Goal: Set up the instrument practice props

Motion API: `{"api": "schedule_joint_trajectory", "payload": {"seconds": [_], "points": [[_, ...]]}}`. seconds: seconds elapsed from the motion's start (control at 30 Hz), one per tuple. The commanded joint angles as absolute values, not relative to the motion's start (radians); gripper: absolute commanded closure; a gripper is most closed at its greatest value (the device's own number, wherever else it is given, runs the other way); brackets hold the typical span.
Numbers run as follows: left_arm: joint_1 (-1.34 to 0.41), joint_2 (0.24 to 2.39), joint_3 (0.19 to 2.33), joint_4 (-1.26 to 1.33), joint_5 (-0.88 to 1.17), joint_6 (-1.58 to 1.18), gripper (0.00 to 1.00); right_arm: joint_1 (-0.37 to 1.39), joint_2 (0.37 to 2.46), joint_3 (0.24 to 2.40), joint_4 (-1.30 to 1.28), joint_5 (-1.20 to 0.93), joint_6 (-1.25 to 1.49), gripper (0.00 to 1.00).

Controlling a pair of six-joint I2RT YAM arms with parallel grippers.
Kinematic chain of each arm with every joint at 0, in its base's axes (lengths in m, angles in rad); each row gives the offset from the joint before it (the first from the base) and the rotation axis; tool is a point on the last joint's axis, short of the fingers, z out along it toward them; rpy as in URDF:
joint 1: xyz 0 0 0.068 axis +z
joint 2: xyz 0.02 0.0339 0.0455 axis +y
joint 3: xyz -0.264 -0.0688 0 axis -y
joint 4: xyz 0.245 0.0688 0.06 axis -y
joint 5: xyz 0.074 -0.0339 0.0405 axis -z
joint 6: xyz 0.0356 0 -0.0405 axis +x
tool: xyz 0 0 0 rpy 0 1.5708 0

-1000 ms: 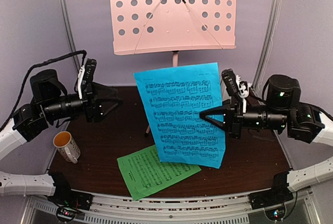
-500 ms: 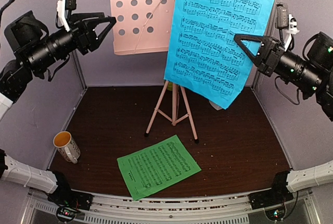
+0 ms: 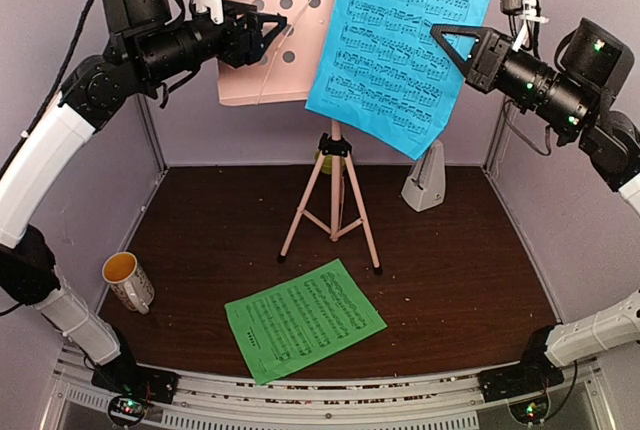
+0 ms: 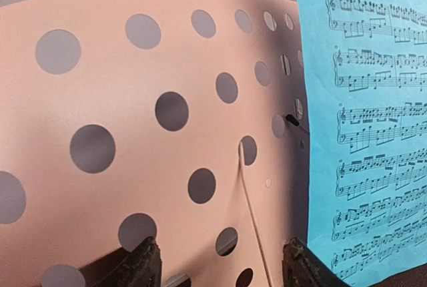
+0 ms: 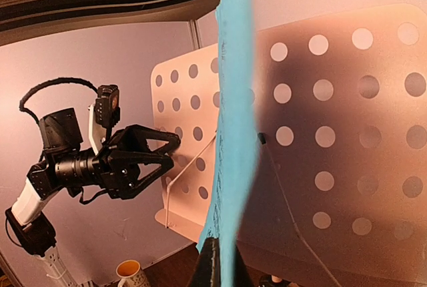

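- Nearest you, the green music sheet (image 3: pixel 305 321) lies flat on the worktop (image 3: pixel 460 270), with the mug (image 3: pixel 128 281) off to its left.
- Behind it, the pink music stand (image 3: pixel 250 85) plants its tripod legs mid-worktop, and the white metronome (image 3: pixel 425 177) sits to its right.
- Up high, your right end effector (image 3: pixel 440 38) is clamped on the blue music sheet (image 3: pixel 385 50), which hangs before the stand's desk.
- Your left end effector (image 3: pixel 275 30) is spread wide and empty, facing the desk's left half.

Top view looks down; both wrist views closely face the music stand (image 4: pixel 120 80)
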State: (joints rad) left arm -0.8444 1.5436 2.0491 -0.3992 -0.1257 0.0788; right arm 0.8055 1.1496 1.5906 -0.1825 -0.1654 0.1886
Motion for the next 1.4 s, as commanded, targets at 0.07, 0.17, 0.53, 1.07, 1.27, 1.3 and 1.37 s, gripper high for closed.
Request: {"api": "schedule_joint_trajectory", "payload": {"seconds": [0.07, 0.17, 0.53, 1.07, 1.27, 1.3, 1.37], "points": [[-0.868, 1.627, 2.177, -0.434, -0.207, 0.147, 0.37, 0.773, 1.194, 1.677, -0.16, -0.198, 0.184, 1.0], [-0.877, 1.648, 2.192, -0.434, -0.215, 0.152, 0.38, 0.765, 1.203, 1.69, -0.159, -0.19, 0.179, 1.0], [-0.893, 1.699, 2.233, -0.467, -0.301, 0.178, 0.54, 0.758, 1.226, 1.729, -0.166, -0.118, 0.149, 1.0], [-0.908, 1.607, 2.12, -0.432, -0.274, 0.185, 0.91, 0.757, 1.238, 1.737, -0.169, -0.054, 0.128, 1.0], [-0.908, 1.562, 2.038, -0.372, -0.212, 0.216, 1.0, 0.757, 1.236, 1.733, -0.17, -0.039, 0.119, 1.0], [-0.908, 1.559, 2.027, -0.359, -0.209, 0.218, 1.0, 0.756, 1.236, 1.733, -0.171, -0.039, 0.118, 1.0], [-0.908, 1.543, 1.986, -0.312, -0.199, 0.222, 1.0, 0.757, 1.237, 1.732, -0.168, -0.044, 0.109, 1.0]]}}
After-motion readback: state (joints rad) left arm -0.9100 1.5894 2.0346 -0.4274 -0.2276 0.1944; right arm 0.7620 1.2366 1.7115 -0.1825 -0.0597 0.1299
